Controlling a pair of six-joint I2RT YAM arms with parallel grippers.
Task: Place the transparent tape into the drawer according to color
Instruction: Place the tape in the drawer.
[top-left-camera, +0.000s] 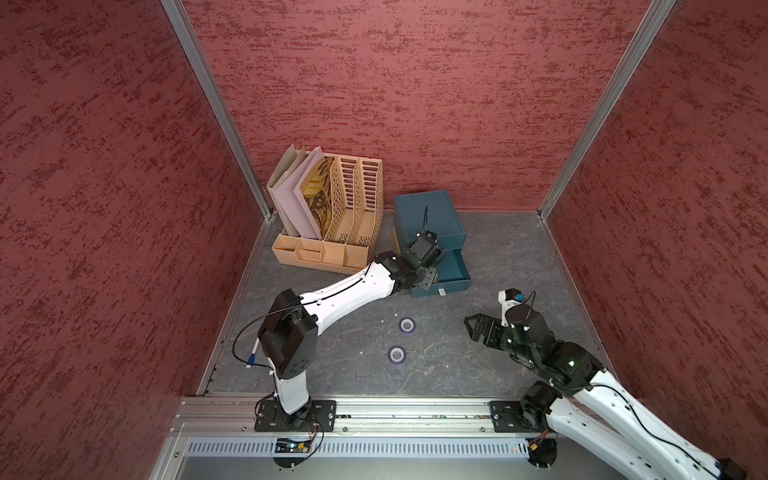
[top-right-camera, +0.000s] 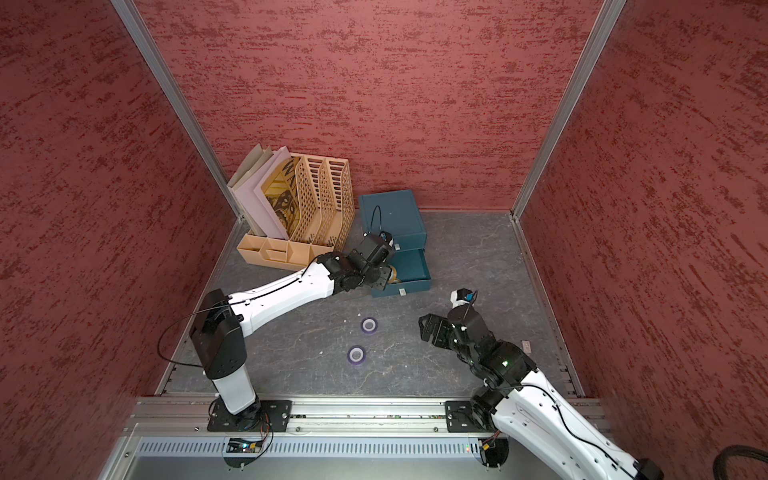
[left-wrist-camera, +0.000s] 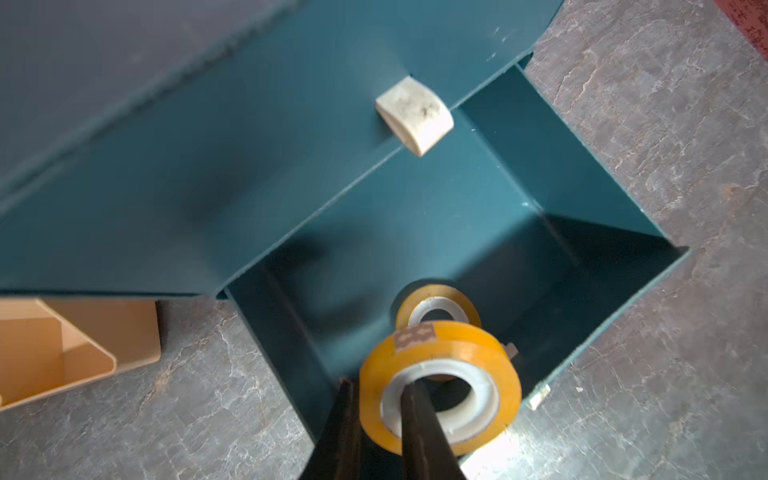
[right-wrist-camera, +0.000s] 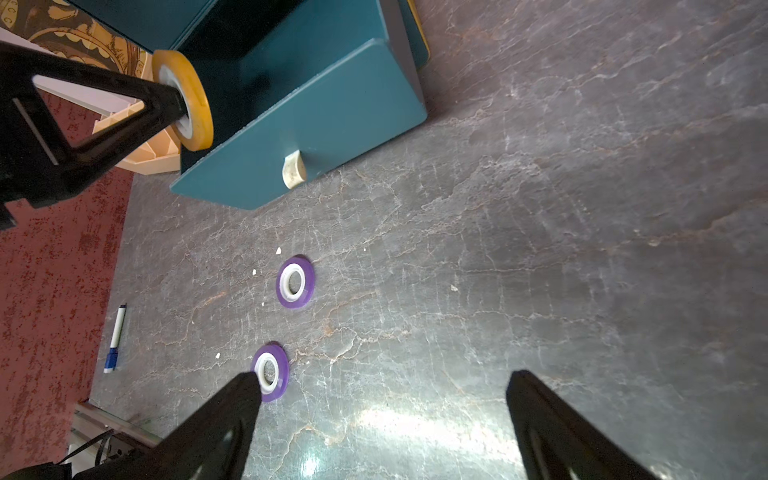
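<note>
Left gripper (left-wrist-camera: 376, 388) clamps a yellow tape roll (left-wrist-camera: 457, 340), drawer (left-wrist-camera: 582, 266) beneath it; right gripper (right-wrist-camera: 382, 376) gapes, purple roll (right-wrist-camera: 296, 282) ahead of it.

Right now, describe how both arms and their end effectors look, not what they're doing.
The left arm and right arm have white shell links between black joint housings, with thin black cables looping along them. Green lights glow on the right arm's joints. The left end effector and right end effector have black fingers tapering to narrow tips; the left one's show triangular cut-outs.
</note>
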